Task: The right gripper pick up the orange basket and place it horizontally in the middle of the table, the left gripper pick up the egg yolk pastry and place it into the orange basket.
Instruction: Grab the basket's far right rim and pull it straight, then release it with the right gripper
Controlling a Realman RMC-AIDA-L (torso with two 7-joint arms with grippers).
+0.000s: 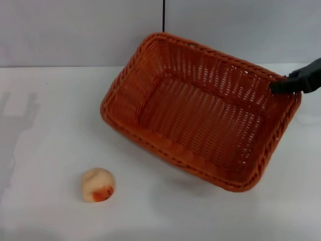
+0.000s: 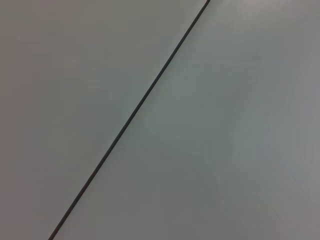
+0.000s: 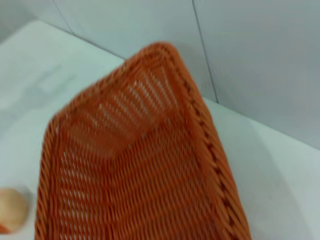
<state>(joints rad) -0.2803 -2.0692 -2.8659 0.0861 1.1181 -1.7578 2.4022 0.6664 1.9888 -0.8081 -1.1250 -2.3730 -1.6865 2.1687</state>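
The orange basket [image 1: 200, 108] is empty and sits skewed across the middle of the white table [image 1: 50, 125]. It seems tipped, with a soft shadow under its near edge. My right gripper [image 1: 279, 85] comes in from the right, and its dark tip is clamped on the basket's right rim. The right wrist view looks along the inside of the orange basket [image 3: 140, 170]. The egg yolk pastry [image 1: 98, 185] lies on the table at the front left, apart from the basket, and its edge shows in the right wrist view [image 3: 11, 210]. My left gripper is out of view.
A grey wall with a dark vertical seam [image 1: 163, 15] stands behind the table. The left wrist view shows only this wall and seam [image 2: 135, 110]. Bare tabletop [image 3: 280, 170] lies to the basket's left and in front of it.
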